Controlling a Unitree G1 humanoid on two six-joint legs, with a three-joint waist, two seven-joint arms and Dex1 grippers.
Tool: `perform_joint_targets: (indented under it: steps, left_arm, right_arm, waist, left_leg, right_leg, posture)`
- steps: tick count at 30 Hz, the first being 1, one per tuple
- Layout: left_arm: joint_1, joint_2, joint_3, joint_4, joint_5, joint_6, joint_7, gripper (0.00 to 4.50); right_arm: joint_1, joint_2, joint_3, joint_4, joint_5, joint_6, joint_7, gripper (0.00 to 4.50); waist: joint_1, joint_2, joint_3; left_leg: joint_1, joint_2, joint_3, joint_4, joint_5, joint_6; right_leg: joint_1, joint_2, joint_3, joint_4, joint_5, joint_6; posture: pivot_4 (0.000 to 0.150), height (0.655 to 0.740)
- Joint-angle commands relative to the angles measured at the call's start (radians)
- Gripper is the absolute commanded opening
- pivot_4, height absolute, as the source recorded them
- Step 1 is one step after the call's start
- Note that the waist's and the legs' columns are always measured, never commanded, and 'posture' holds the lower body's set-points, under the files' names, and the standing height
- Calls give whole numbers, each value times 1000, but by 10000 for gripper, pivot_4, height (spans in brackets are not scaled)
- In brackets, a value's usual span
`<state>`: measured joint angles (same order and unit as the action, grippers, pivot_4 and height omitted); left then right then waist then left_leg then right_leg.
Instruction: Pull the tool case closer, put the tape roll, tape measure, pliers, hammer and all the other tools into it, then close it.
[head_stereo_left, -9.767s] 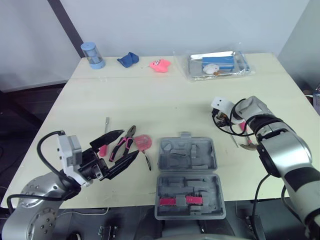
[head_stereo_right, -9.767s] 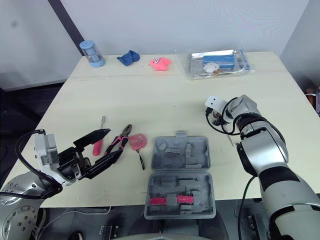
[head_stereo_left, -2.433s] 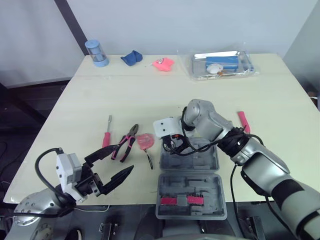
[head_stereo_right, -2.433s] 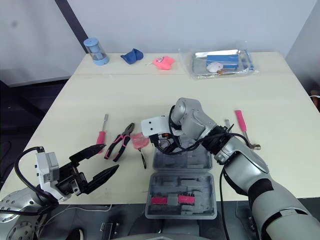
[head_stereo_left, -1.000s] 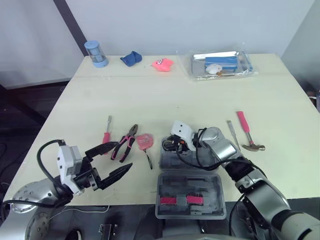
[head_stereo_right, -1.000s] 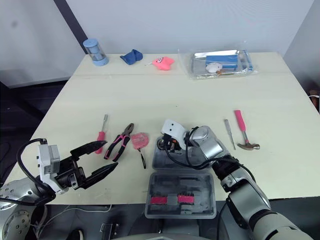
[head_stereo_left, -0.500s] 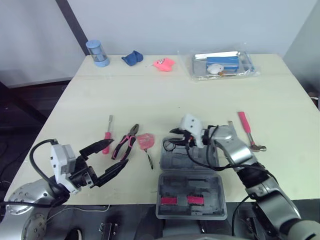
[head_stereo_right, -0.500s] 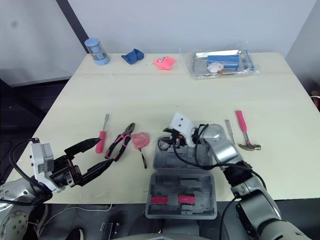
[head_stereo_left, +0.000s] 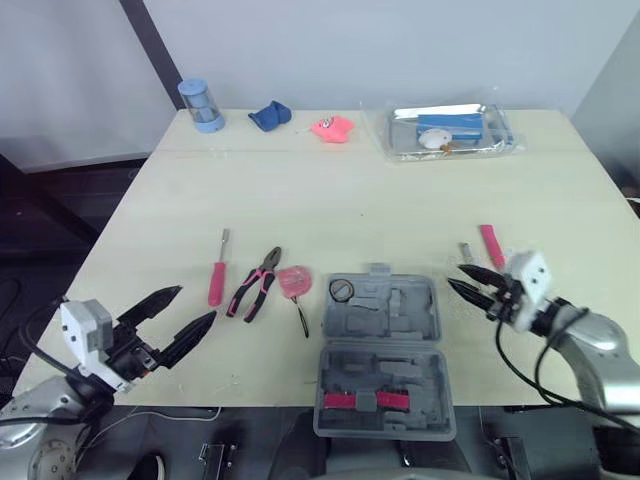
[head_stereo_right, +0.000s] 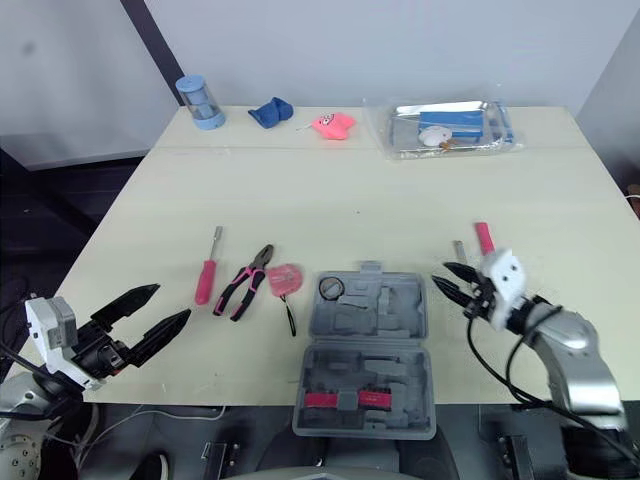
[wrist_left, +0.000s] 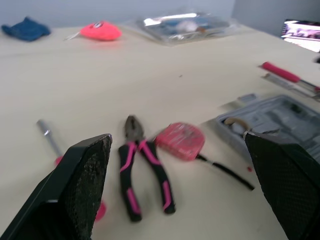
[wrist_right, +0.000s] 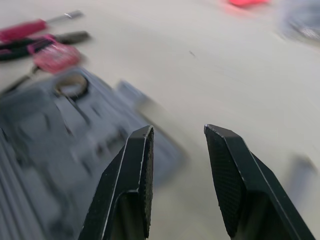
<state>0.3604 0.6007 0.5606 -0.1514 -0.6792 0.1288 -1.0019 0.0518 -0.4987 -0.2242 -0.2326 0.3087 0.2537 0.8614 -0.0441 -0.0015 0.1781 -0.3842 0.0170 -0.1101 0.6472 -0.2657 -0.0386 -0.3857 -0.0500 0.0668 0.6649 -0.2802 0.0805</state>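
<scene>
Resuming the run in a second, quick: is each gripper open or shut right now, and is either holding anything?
Left gripper: open, holding nothing.
Right gripper: open, holding nothing.

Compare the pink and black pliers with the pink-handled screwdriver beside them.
The pink and black pliers have two handles, spread apart; the pink-handled screwdriver has one handle and a thin metal shaft. The pliers lie slanted, nearer the open grey tool case; the screwdriver lies straighter, farther left. Both lie flat outside the case, tips pointing away from the robot.
</scene>
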Motion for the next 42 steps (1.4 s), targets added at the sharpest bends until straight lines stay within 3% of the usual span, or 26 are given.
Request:
perform_joint_targets:
  steps: [1,7,10,13,15,26,31,42]
  left_arm:
    - [29,-7,50,86,29,-57,-16,45000]
    - [26,-8,75,204,40,-95,-20,45000]
    - [26,-6,80,276,63,-117,-18,45000]
    - [29,-10,75,287,71,-118,-10,45000]
    - [26,-10,75,306,75,-125,-12,45000]
    - [5,-27,21,211,75,-67,27,45000]
    - [-27,-33,-23,107,74,-4,85,45000]
    - [-86,13,-70,-27,59,50,56,45000]
  right_arm:
    - [134,-18,-165,7,69,-77,8,16965]
    - [280,-19,-288,96,121,-152,27,16965]
    - [336,-8,-345,162,160,-168,37,24770]
    - [372,-4,-361,197,175,-193,46,39833]
    - [394,0,-365,204,182,-209,52,44279]
    - [414,-22,-326,68,202,-172,25,44279]
    - [369,-63,-304,-7,223,-123,17,44279]
    - [258,-93,-189,-82,192,-51,-34,44279]
  waist:
    - [2,0,0]
    - [-1,-2,-1]
    - [0,-3,-2]
    - [1,-4,-3]
    - [2,-4,-3]
    - [3,-5,-4]
    - [4,-5,-4]
    - [4,-5,-4]
  left_leg:
    - [1,0,0,0,0,0]
    - [3,0,2,0,0,0]
    - [6,1,3,0,0,0]
    - [6,1,3,0,0,0]
    - [5,1,3,0,0,0]
    - [6,1,3,0,0,0]
    - [6,1,3,0,0,0]
    - [5,1,2,0,0,0]
  right_leg:
    - [1,0,0,0,0,0]
    - [3,0,1,-1,0,0]
    - [6,1,2,-2,-1,0]
    - [7,1,2,-3,-1,0]
    - [7,1,2,-3,-1,0]
    - [7,0,2,-2,-1,0]
    - [7,0,2,-2,0,0]
    - [7,1,2,-2,0,0]
  posture:
    - [1500,7400]
    - [1500,7400]
    - [1500,7400]
    - [1500,7400]
    - [1500,7400]
    - [1500,7400]
    - [1500,7400]
    - [1500,7400]
